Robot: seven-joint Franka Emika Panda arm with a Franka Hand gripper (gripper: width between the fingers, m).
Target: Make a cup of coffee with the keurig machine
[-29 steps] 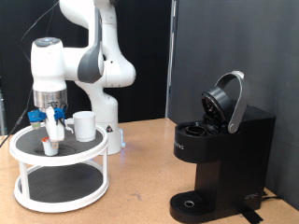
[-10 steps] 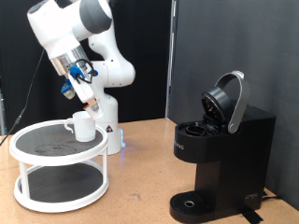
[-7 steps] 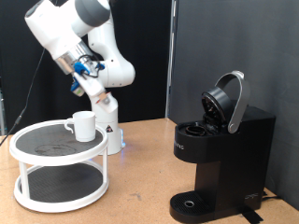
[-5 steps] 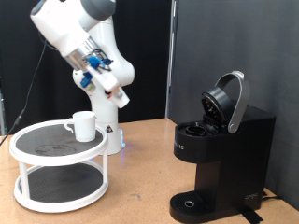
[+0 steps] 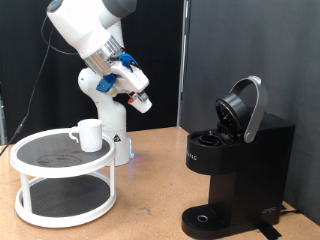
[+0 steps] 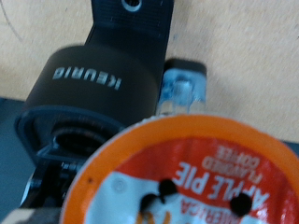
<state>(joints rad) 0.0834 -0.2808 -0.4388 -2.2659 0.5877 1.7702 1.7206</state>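
Your gripper (image 5: 139, 99), clamped on an orange-topped coffee pod (image 6: 192, 191), has swung away from the white cup (image 5: 90, 134) on the round stand (image 5: 62, 180) at left, toward the open-lidded keurig machine (image 5: 235, 160) at right, the pod now mid-carry.

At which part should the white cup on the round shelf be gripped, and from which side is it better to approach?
Grip the cup across its rim and wall from above. It stands upright with the mouth open upward on the top tier of the round shelf, nothing above it. The handle seems to face the exterior view's left; a side approach there looks harder.
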